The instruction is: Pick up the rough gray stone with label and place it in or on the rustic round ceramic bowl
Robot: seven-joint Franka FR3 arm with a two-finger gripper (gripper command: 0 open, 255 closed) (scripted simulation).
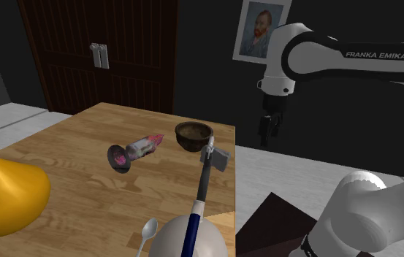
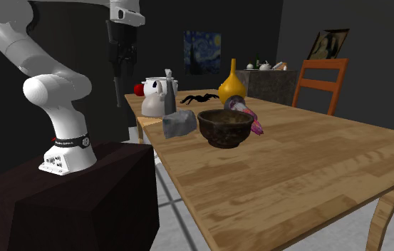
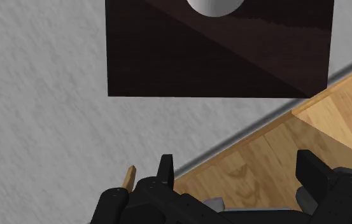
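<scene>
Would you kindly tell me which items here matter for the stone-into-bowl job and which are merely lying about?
For the job:
grey stone
dark brown bowl
end effector, open, beside the table

Lying about:
yellow vase
pink-and-purple object
spoon
blue-handled tool
wooden chair

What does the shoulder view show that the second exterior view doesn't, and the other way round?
Shoulder view, not the second: a dark double door and a portrait on the wall. Second exterior view, not the shoulder: an orange chair and a starry-night painting. Both: the brown bowl, the gray stone beside it, the yellow vase and the hand beside the table.
</scene>
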